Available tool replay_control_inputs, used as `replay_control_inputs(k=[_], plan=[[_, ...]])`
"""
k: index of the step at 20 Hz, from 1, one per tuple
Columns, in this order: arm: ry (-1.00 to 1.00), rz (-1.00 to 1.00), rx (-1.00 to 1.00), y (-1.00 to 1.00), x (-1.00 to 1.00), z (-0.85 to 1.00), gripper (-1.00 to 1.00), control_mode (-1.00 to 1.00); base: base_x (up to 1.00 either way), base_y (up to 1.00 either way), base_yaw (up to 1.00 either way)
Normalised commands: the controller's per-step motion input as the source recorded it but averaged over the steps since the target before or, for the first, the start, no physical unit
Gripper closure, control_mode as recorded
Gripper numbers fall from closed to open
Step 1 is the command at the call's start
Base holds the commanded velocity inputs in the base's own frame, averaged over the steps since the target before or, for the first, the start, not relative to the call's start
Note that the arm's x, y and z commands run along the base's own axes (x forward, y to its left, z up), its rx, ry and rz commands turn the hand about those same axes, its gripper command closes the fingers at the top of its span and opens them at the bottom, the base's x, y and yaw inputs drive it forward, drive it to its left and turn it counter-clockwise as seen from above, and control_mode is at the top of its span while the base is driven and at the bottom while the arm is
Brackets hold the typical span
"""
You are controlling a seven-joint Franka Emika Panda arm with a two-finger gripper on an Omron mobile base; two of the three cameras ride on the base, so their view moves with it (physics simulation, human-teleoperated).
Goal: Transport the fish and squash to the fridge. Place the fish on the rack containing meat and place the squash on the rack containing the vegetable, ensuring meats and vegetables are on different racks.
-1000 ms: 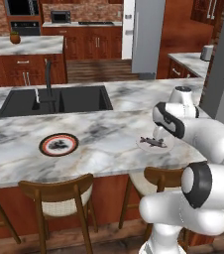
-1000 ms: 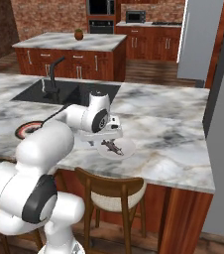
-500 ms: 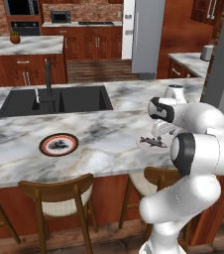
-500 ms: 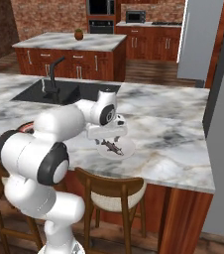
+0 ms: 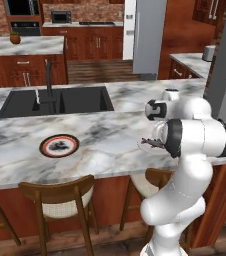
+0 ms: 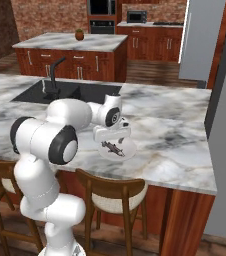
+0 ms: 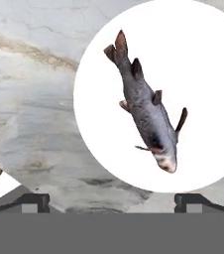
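The fish (image 7: pixel 146 111) lies flat on a round white plate (image 7: pixel 104 149) on the marble counter (image 7: pixel 29 99), near the counter's front edge above the stools. It is small and slender — grey along the body, reddish-brown at the forked tail and fins, paler at the head. The gripper (image 7: pixel 112 201) hovers above it looking straight down; its two dark fingertips (image 7: pixel 32 201) stand wide apart with nothing between them.

The fish will likely be light but smooth-skinned and slippery, with thin fins that offer no purchase. The thick mid-body, just behind the head, looks the soundest place to pinch, jaws closing across its width. The plate is glossy and hard, so the fish may skate if nudged sideways — a straight descent seems wise
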Motion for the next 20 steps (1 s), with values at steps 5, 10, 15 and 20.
replay_control_inputs(k=[5,10,15,20], plan=[[0.03,0.11,0.00,-0.07,0.44,-0.39,-1.00,-1.00,0.00,0.00,0.00],[0.04,0.05,0.00,-0.02,0.43,-0.31,-1.00,-1.00,0.00,0.00,0.00],[0.10,0.00,0.00,0.00,0.23,-0.30,-1.00,-1.00,0.00,0.00,0.00],[0.10,0.00,0.00,0.00,0.17,-0.28,-1.00,-1.00,0.00,0.00,0.00]])
